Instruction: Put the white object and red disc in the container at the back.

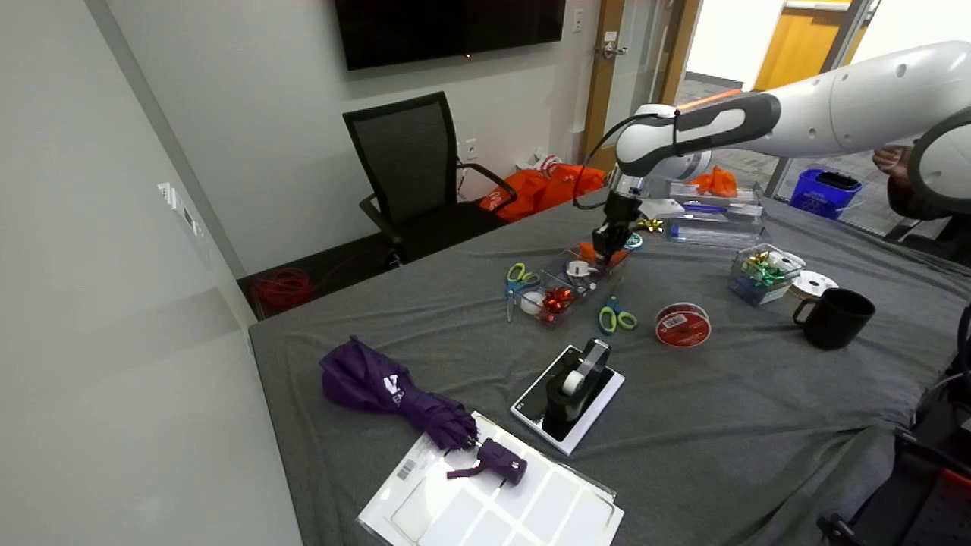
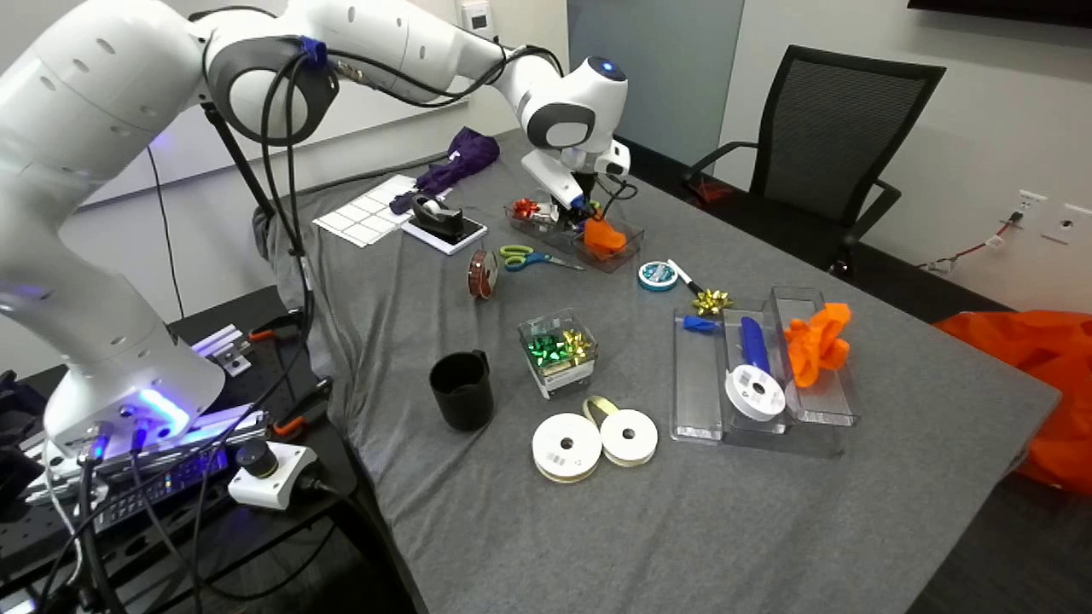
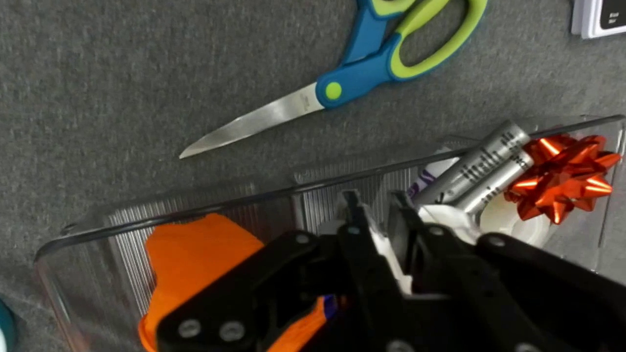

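My gripper (image 3: 374, 195) points down into the container (image 3: 323, 182), a low clear plastic box. Its fingers stand slightly apart, with a narrow gap between the tips. Part of a white object (image 3: 389, 255) shows through that gap; it appears to lie below the fingers, though most of it is covered. In an exterior view a white roll (image 1: 578, 269) is visible in the box beside the gripper (image 1: 604, 258). The red disc (image 1: 683, 326), a ribbon spool with a red face, stands on edge on the grey cloth outside the box, apart from the gripper.
The box also holds an orange object (image 3: 195, 264), silver tubes (image 3: 481, 166) and a red bow (image 3: 562, 176). Scissors (image 3: 362, 83) lie alongside it. Elsewhere are a tape dispenser (image 2: 438, 217), black mug (image 2: 461, 392), small bow box (image 2: 559, 350), white spools (image 2: 566, 445) and a divided tray (image 2: 698, 401).
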Tool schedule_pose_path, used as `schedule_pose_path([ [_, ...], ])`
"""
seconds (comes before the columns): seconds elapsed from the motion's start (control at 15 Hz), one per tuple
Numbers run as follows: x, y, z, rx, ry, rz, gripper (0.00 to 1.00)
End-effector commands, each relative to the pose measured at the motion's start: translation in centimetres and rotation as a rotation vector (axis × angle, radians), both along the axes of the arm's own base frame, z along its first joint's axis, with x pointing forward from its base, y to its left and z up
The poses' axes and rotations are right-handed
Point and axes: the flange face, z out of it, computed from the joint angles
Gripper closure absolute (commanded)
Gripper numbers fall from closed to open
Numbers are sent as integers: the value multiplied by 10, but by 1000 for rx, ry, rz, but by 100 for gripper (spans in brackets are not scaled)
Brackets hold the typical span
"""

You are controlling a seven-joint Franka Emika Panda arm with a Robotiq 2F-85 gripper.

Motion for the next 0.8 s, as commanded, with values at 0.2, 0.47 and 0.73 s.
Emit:
schedule_pose_path([
  [0.2,-7,-8,6,13,13,78,27],
  [0.47,-27,-31,20,-61,13,284,2],
  [0.73,-57,-65,41,-167,10,482,0],
])
